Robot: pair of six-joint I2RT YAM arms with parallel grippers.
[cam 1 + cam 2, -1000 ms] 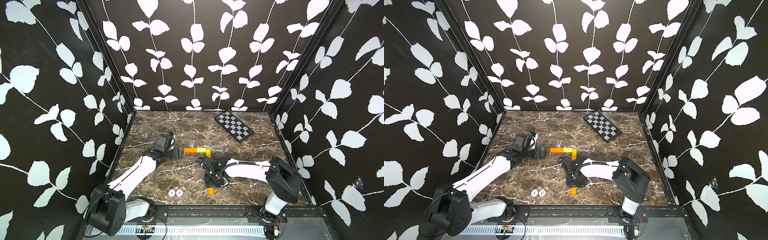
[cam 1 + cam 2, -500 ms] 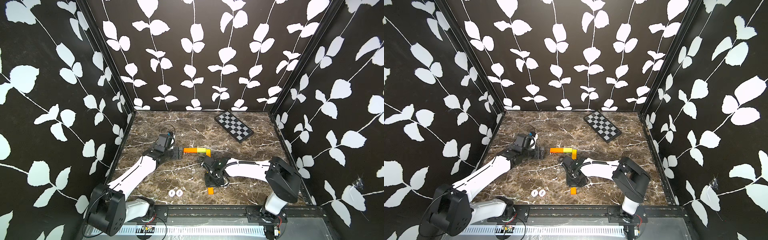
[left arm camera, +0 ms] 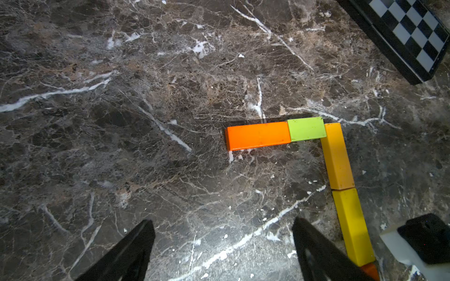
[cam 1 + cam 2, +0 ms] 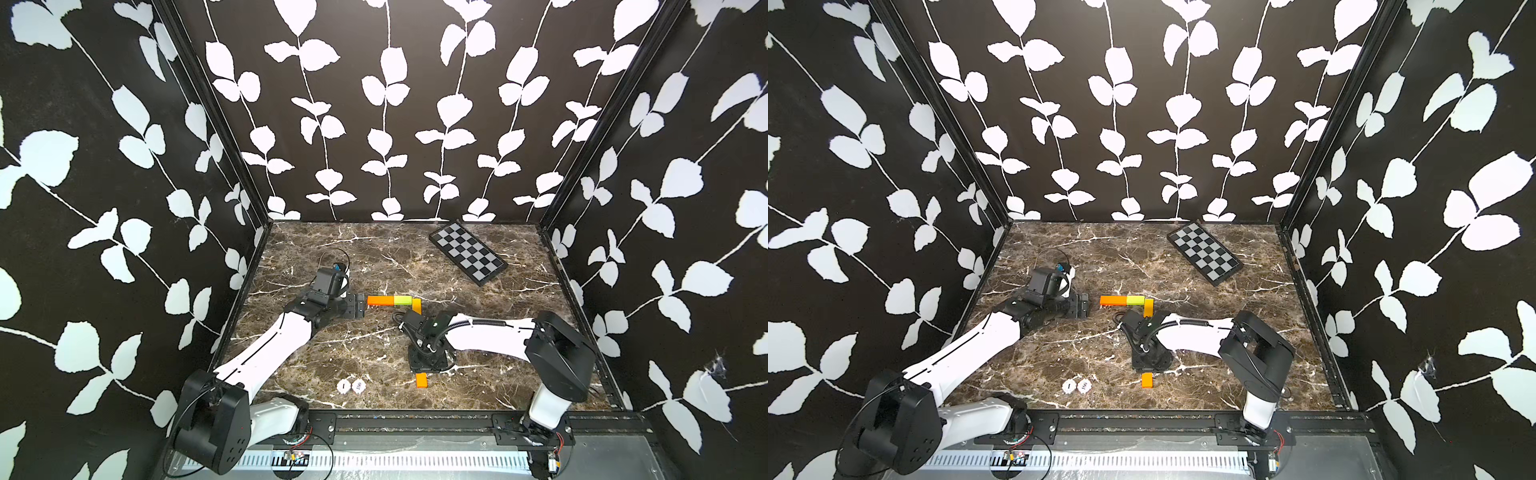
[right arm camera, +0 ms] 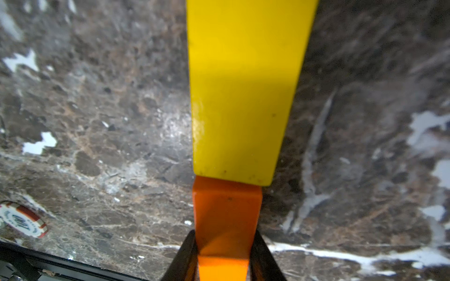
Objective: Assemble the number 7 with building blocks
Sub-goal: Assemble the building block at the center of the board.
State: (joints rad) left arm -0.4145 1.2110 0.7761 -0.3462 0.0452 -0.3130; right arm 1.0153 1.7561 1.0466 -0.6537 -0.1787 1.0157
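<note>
Building blocks [image 3: 258, 135] look light, stiff, slick: grip across the narrow sides, as the right gripper [image 5: 224, 237] pinches the orange bar [image 5: 226, 214] ending the number 7 [image 3: 337, 158], robot-side of the checkerboard [image 4: 467, 253]; left gripper [image 3: 222, 222] spread, empty.

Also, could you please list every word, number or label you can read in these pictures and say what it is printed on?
"100": on the white round chip with red rim marks, in the right wrist view.
Small lettering around that number: too blurred to read.
Marks on the white tokens in a top view: too small to be sure.
The building blocks and the checkerboard: no text.
</note>
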